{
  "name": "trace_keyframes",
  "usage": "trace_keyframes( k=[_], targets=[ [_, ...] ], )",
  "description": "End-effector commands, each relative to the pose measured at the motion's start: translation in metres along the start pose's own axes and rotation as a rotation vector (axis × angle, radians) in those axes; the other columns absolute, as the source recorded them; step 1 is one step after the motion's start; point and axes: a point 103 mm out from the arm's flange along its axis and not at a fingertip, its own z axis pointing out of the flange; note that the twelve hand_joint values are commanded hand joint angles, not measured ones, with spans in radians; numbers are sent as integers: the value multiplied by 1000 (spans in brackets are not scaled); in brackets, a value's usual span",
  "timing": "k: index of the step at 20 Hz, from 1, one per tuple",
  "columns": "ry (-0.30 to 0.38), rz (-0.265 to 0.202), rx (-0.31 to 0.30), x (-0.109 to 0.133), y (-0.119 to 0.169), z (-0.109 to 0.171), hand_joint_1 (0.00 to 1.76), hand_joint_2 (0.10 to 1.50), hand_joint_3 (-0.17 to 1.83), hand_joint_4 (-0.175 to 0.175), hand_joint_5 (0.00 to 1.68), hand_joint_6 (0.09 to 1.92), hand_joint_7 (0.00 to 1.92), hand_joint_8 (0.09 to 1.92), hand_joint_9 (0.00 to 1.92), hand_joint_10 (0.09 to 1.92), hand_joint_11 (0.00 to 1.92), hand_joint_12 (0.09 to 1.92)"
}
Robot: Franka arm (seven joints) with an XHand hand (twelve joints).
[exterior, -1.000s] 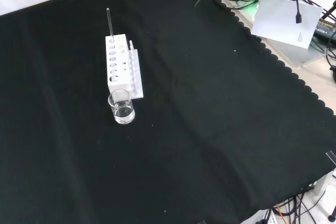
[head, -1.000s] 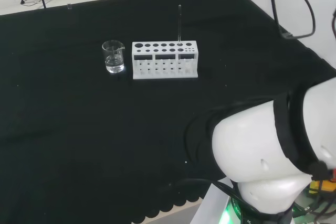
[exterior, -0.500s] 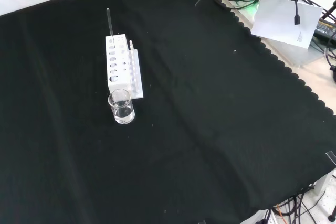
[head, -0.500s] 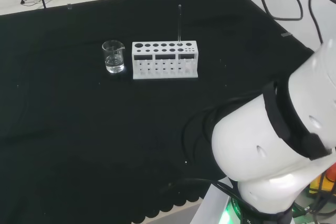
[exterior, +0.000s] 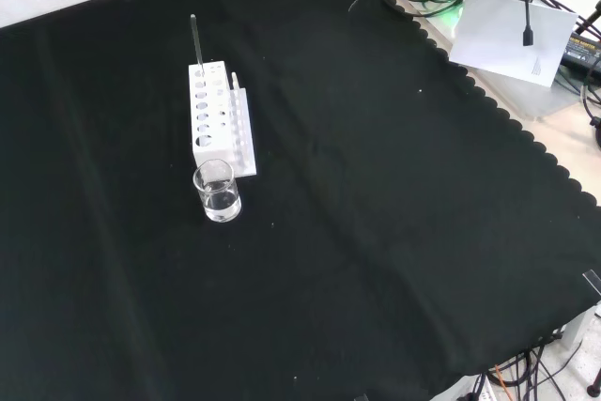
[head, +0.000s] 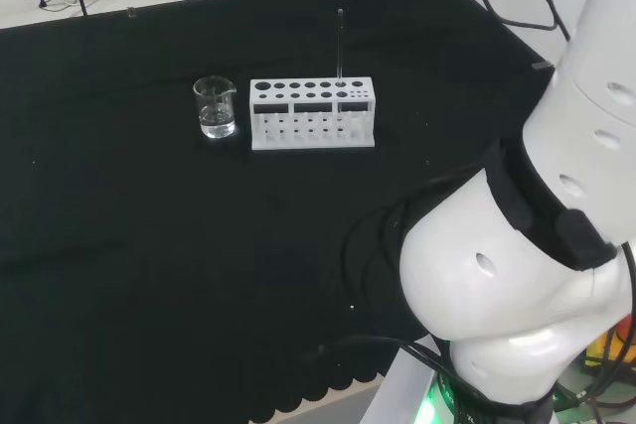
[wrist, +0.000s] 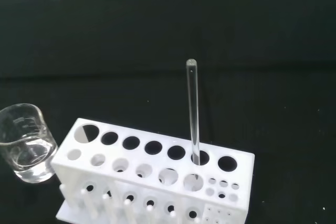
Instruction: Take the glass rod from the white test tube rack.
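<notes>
- On the black cloth (head: pixel 149 245), the white test tube rack (head: pixel 312 113) stands upright, toward the far side of the bench in the head view.
- Glass rod (head: pixel 340 47): seated upright in a hole of the rack's back row, second hole from the rack's right end in the head view. Most of its length rises clear above the rack top.
- Front view: the rod (exterior: pixel 195 44) occupies the far end of the rack (exterior: pixel 218 119), at the upper end of the rack as seen there.
- Wrist view: the rod (wrist: pixel 193 111) is clear and straight and enters a hole in the large-hole row of the rack (wrist: pixel 157 182). Nothing touches it.
- Small glass beaker (head: pixel 215 107): stands just beside the rack's left end in the head view, apart from it, with clear liquid in its lower part. In the front view the beaker (exterior: pixel 218 192) sits just in front of the rack's near end.
- Arm links (head: pixel 517 245): large white shapes at the right of the head view, well apart from the rack.
- Hand state: not holding the rod; whether it is open or closed, cannot tell from these views.
</notes>
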Motion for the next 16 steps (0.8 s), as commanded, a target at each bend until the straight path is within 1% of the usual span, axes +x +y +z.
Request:
trace_keyframes(
  k=[1, 2, 4, 10, 16],
  targets=[
    [-15, -8, 7, -16, 30, 22, 724, 800, 627, -135, 129, 87, 51, 859, 126, 910, 0, 1287],
    [-24, -7, 13, -16, 32, 25, 722, 801, 627, -135, 129, 87, 54, 860, 128, 910, 0, 1289],
    [-21, -9, 20, -15, 37, 32, 719, 803, 626, -136, 130, 87, 58, 862, 130, 910, 0, 1292],
    [13, -10, 35, -17, 46, 54, 707, 810, 622, -137, 135, 87, 79, 870, 147, 914, 0, 1296],
    [32, -16, 39, -17, 51, 70, 701, 819, 612, -146, 155, 87, 136, 889, 255, 919, 0, 1353]
  ],
)
